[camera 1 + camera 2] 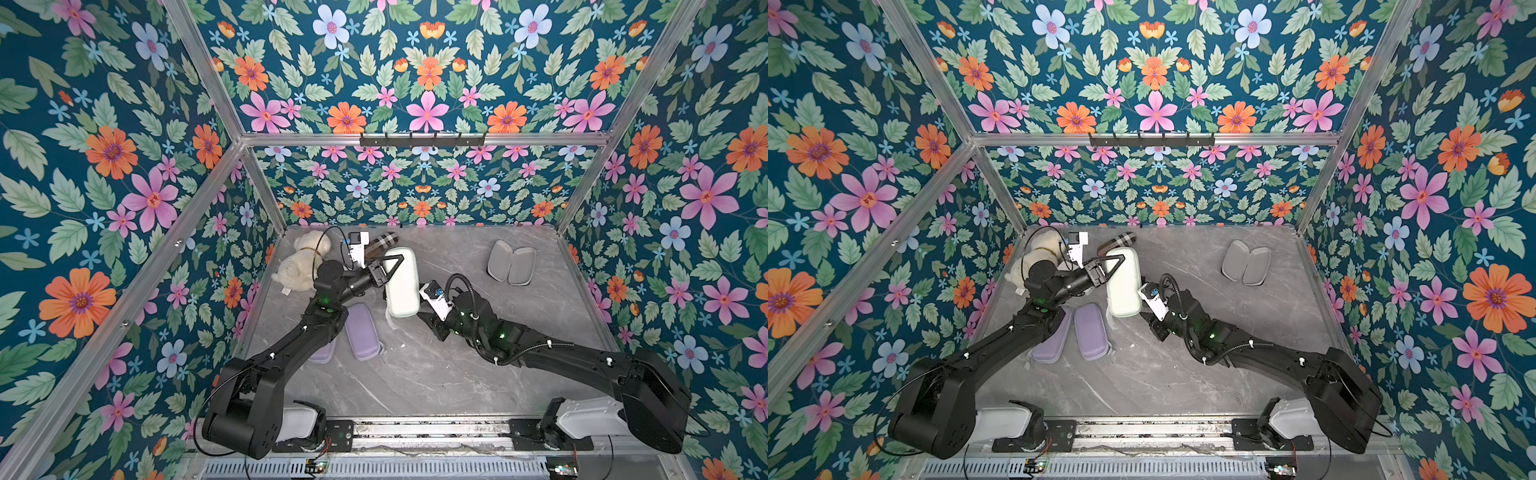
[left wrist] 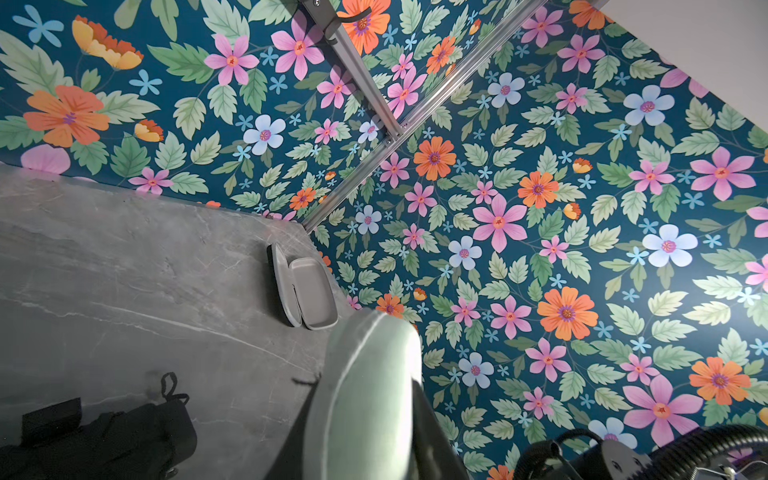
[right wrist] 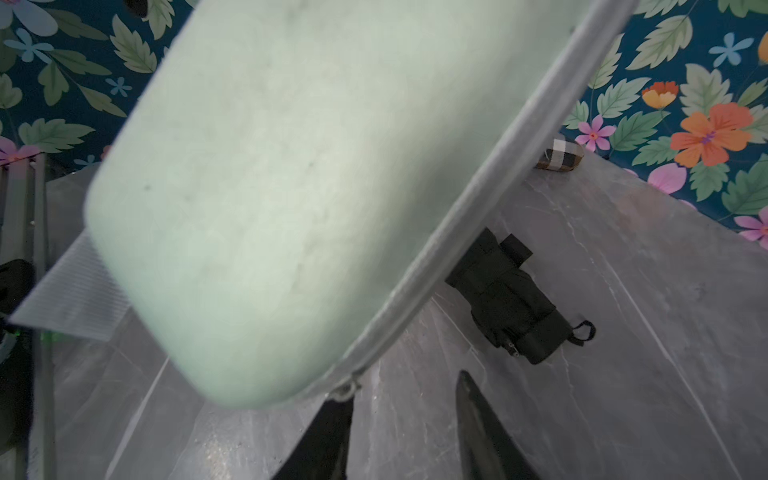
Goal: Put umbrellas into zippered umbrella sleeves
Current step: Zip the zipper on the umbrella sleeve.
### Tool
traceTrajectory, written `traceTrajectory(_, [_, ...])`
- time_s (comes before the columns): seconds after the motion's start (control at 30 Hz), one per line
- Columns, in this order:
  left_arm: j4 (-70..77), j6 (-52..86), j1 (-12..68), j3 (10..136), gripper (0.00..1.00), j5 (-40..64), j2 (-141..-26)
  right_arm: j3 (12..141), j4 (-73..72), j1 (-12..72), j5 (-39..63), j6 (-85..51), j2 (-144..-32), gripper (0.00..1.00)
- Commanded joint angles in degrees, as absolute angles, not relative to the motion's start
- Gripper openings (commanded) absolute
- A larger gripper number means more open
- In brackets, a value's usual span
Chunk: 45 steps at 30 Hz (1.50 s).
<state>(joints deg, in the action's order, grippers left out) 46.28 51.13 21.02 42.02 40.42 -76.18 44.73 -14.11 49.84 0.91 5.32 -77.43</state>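
Observation:
A mint green zippered umbrella sleeve (image 1: 401, 286) (image 1: 1123, 291) hangs tilted above the table. My left gripper (image 1: 399, 261) (image 1: 1120, 261) is shut on its far half, and in the left wrist view the sleeve (image 2: 370, 395) fills the space between the jaws. Low by its near end, my right gripper (image 3: 402, 388) is open, with bare table between its fingers; one fingertip (image 3: 338, 409) touches the zipper pull (image 3: 345, 390). A black folded umbrella (image 3: 507, 299) (image 2: 104, 436) lies on the table under the sleeve, mostly hidden in both top views.
Two shut lavender sleeves (image 1: 362, 331) (image 1: 1052, 340) lie at the left, one partly under the left arm. An open grey-lined sleeve (image 1: 511, 262) (image 2: 307, 291) lies back right. A tan plaid capsule (image 1: 382, 243) and a cream plush toy (image 1: 301, 259) sit at the back.

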Motion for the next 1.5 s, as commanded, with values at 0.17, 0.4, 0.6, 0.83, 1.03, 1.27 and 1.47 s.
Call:
traceTrajectory(0.17, [50.78,51.99,21.45,42.02,0.01,40.79,-76.68,45.48,-18.99,50.79,-2.44,12.07,-77.63,0.30])
traceTrajectory(0.4, [51.15,52.12,21.93,41.66,0.01,40.96,-77.35,45.41,-20.57,52.68,-6.86,17.12,-77.43,0.25])
traceTrajectory(0.6, [51.65,52.42,22.07,41.44,0.01,40.98,-77.67,46.29,-20.14,53.17,-8.88,18.84,-78.02,0.23])
traceTrajectory(0.83, [52.38,52.91,22.18,41.31,0.00,41.09,-78.16,46.85,-20.35,54.75,-10.63,21.97,-79.06,0.19])
traceTrajectory(1.03, [52.26,52.73,22.16,41.31,0.00,41.18,-78.16,46.16,-19.65,55.46,-12.13,23.51,-78.95,0.12])
traceTrajectory(1.27, [52.12,52.28,22.15,41.06,0.00,39.98,-77.63,43.92,-16.67,56.64,-13.34,24.21,-77.64,0.03])
traceTrajectory(1.47, [52.83,51.58,22.11,40.90,0.00,36.37,-76.98,41.86,-13.63,58.88,-13.21,20.67,-76.12,0.00])
